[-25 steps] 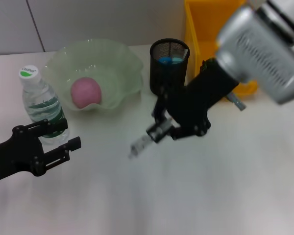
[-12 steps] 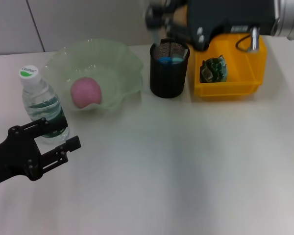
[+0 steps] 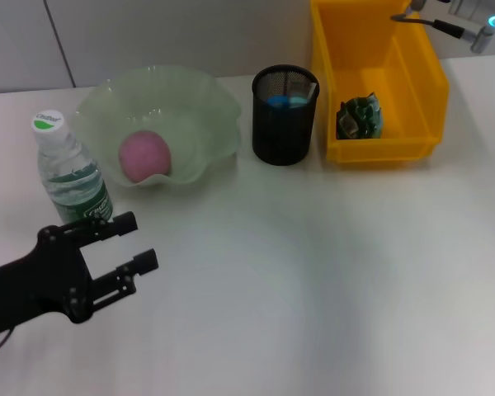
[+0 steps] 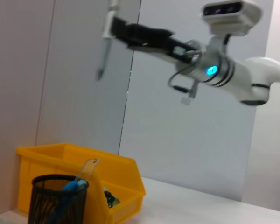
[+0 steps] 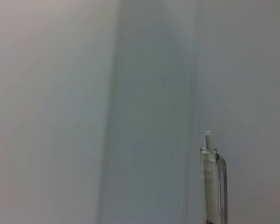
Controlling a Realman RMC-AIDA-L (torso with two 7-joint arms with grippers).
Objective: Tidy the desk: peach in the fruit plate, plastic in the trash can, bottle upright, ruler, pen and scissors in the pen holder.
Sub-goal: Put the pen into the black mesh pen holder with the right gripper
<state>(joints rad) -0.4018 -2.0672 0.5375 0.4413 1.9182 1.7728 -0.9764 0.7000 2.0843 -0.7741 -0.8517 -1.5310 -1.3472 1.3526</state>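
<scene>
The pink peach (image 3: 144, 155) lies in the pale-green fruit plate (image 3: 194, 95). Left of it the bottle (image 3: 68, 172) stands upright on the desk (image 3: 330, 272). Blue scissors handles (image 3: 285, 101) and the clear ruler (image 4: 87, 168) stick out of the black mesh pen holder (image 3: 285, 132). Crumpled green plastic (image 3: 359, 118) sits in the yellow trash can (image 3: 421, 74). In the left wrist view my right gripper (image 4: 114, 23) is raised high, shut on the pen (image 4: 105, 44), which hangs tip down; the pen (image 5: 213, 186) also shows in the right wrist view. My left gripper (image 3: 136, 242) hovers open, near the bottle.
A grey wall runs behind the desk. Only a bit of my right arm (image 3: 478, 21) shows in the head view, at the far right above the trash can. The pen holder (image 4: 59, 200) and trash can (image 4: 116, 175) stand side by side.
My right arm lifted the pen from the desk, passed above the pen holder and rose out of the head view. My left gripper moved slightly right, toward the desk's middle.
</scene>
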